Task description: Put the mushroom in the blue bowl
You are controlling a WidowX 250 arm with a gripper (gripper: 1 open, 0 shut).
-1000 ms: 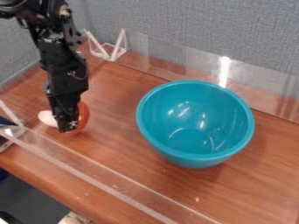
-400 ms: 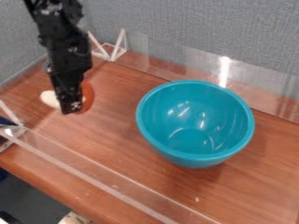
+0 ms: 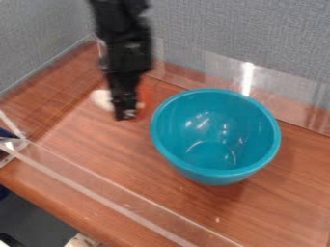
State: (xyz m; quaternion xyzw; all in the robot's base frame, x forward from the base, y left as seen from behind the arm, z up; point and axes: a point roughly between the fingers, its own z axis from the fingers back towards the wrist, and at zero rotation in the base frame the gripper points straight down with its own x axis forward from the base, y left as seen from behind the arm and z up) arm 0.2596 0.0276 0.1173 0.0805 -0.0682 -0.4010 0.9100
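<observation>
The blue bowl (image 3: 215,135) is a large, deep teal bowl standing upright on the right half of the wooden table (image 3: 77,135). My gripper (image 3: 125,106) hangs just left of the bowl's rim, above the table, blurred by motion. It is shut on the mushroom (image 3: 141,95). The mushroom's orange-red cap shows on the gripper's right side and a cream bit on its left. The fingers hide the middle of the mushroom. The bowl holds nothing.
A clear plastic barrier (image 3: 91,188) runs along the table's front edge, and another clear panel (image 3: 245,72) stands at the back right. A grey wall closes off the back and left side.
The gripper has lifted off the table's left side and swung right toward the bowl, carrying the mushroom with it. The bowl has not moved.
</observation>
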